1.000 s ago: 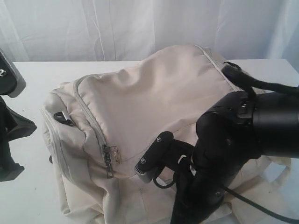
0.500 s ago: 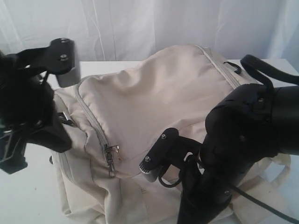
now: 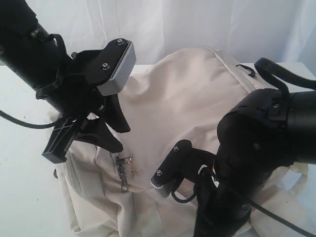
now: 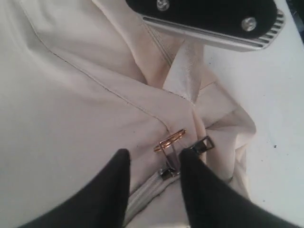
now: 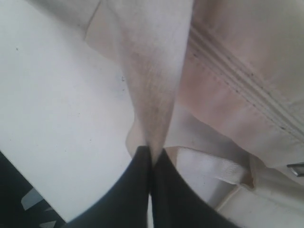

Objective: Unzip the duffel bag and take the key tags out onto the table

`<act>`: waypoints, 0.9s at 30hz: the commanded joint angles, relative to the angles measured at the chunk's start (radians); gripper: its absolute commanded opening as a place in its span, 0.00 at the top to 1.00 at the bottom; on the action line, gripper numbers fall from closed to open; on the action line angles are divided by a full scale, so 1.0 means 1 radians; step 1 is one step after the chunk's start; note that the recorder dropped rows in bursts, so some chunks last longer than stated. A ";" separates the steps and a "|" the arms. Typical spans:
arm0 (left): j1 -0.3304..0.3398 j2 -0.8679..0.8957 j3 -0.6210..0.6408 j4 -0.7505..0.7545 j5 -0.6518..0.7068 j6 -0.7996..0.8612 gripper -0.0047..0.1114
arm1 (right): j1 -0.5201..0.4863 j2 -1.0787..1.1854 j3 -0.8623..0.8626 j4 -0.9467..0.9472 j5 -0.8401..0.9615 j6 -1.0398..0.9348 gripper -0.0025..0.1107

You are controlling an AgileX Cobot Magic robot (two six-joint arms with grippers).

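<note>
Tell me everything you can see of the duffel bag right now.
The duffel bag is cream-beige fabric, slumped and creased on the white table, its grey zipper closed where visible. Metal zipper pulls lie together near one end, straddled by the open left end effector. The right end effector is shut on a fold of its fabric.

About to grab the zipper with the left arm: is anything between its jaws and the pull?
Nothing visible does. The left gripper, jaws open, hovers over the duffel bag; the metal zipper pull lies bare at the mouth of the gap between them.
</note>
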 commanded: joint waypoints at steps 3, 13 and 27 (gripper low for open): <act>-0.003 0.041 -0.008 -0.051 -0.024 -0.003 0.37 | -0.010 -0.008 0.015 -0.021 0.086 0.006 0.98; -0.003 0.110 -0.008 -0.131 -0.015 -0.003 0.37 | -0.010 -0.008 0.015 -0.021 0.084 0.006 0.98; -0.003 0.176 -0.008 -0.124 0.044 -0.117 0.37 | -0.010 -0.008 0.015 -0.011 0.084 0.006 0.98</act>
